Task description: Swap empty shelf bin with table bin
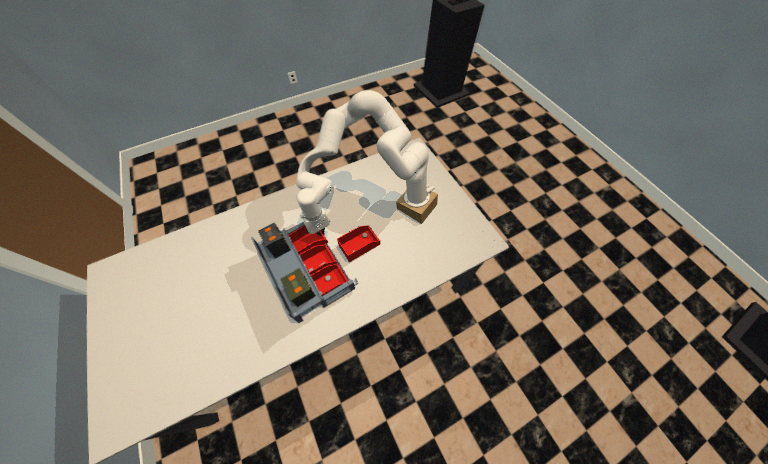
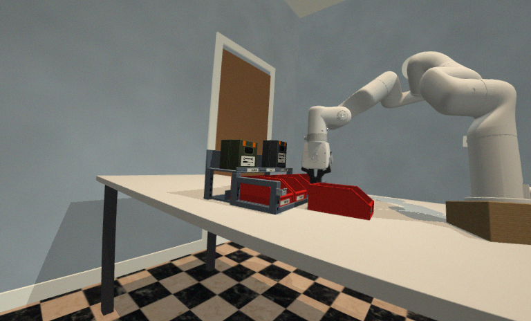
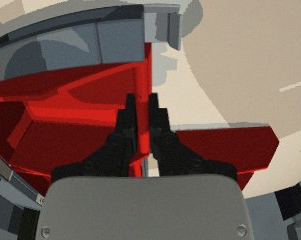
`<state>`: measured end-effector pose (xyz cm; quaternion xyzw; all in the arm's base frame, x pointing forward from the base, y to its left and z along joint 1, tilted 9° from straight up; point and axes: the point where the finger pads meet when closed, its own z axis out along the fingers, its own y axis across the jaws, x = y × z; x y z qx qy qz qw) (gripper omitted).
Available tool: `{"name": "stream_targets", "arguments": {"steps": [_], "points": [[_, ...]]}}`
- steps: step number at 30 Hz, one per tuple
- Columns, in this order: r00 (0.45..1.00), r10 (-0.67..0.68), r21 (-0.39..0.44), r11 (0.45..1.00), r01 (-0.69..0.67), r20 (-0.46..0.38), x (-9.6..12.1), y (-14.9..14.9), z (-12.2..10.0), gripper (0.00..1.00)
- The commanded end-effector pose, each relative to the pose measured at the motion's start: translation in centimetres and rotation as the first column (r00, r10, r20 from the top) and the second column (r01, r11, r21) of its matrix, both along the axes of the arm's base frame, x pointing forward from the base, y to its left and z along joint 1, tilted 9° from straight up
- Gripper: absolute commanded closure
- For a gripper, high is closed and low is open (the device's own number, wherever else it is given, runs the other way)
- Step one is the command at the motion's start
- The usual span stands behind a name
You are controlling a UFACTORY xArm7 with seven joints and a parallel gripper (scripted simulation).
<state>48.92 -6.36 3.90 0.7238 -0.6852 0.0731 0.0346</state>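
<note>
The empty red bin (image 1: pixel 300 237) (image 3: pixel 65 142) is at the far end of the shelf (image 1: pixel 286 269) (image 2: pixel 234 186) (image 3: pixel 122 40). My gripper (image 2: pixel 316 180) (image 3: pixel 142 106) is shut on its front edge, one black finger on each side of the red wall. The bin's base is hidden, so I cannot tell whether it rests on the shelf floor. The other open red bin (image 1: pixel 356 245) (image 2: pixel 337 202) (image 3: pixel 225 147) stands on the table in front of the shelf, with a grey part (image 1: pixel 364 235) inside.
A middle red bin (image 1: pixel 316 259) and a near red bin (image 1: pixel 323 284) stand on the lower shelf beside the held one. A green box (image 1: pixel 296 289) (image 2: pixel 234 153) and a black box (image 1: pixel 274 241) (image 2: pixel 269 153) stand on the upper board. The arm's wooden base (image 1: pixel 417 210) is beyond the table bin.
</note>
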Motion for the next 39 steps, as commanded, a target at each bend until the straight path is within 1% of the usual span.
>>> {"name": "stream_targets", "arguments": {"steps": [1, 2, 8, 17, 19, 27, 32, 34, 36, 39], "points": [[1.0, 0.001, 0.0, 1.0, -0.001, 0.004, -0.6, 0.0, 0.1, 1.0], [1.0, 0.001, 0.0, 1.0, -0.001, 0.004, -0.6, 0.0, 0.1, 1.0], [1.0, 0.001, 0.0, 1.0, -0.001, 0.004, -2.4, -0.1, 0.0, 1.0], [1.0, 0.001, 0.0, 1.0, -0.001, 0.004, -5.9, -0.3, -0.2, 1.0], [1.0, 0.001, 0.0, 1.0, -0.001, 0.004, -5.9, -0.3, -0.2, 1.0], [1.0, 0.001, 0.0, 1.0, -0.001, 0.004, -9.6, -0.5, -0.4, 1.0], [1.0, 0.001, 0.0, 1.0, -0.001, 0.004, -11.5, -0.6, -0.5, 1.0], [1.0, 0.001, 0.0, 1.0, -0.001, 0.004, -12.1, -0.7, -0.5, 1.0], [1.0, 0.001, 0.0, 1.0, -0.001, 0.004, -12.1, -0.7, -0.5, 1.0], [1.0, 0.001, 0.0, 1.0, -0.001, 0.004, -12.8, -0.7, -0.5, 1.0]]}}
